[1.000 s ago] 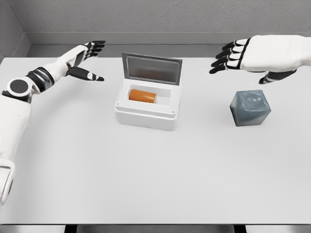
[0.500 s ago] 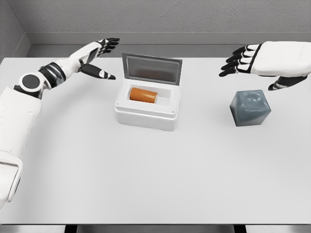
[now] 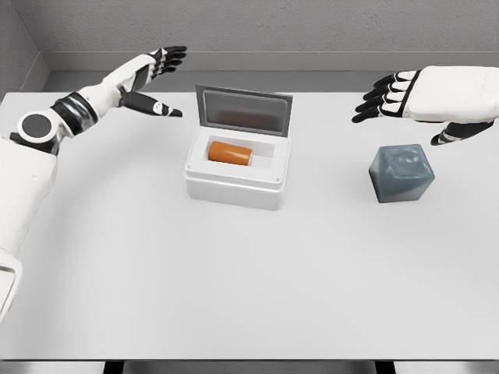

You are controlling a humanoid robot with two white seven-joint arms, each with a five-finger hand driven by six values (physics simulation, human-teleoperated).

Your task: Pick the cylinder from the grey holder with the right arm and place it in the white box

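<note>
Hovering above the holder (image 3: 401, 173), the right hand (image 3: 417, 97) is spread, empty. The cylinder (image 3: 229, 153) lies in the box (image 3: 236, 185) on a white table (image 3: 249, 280); grey walls behind.

From my remote seat I see a pale grey table (image 3: 234, 296) filling most of the view, its near edge along the bottom, a grey speckled wall (image 3: 273, 27) behind the far edge, a second wall (image 3: 17, 54) meeting it at the far left corner

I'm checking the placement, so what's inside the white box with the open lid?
An orange cylinder lies on its side inside the white box, toward its left; the lid stands open. The box floor beneath the cylinder is hidden.
</note>
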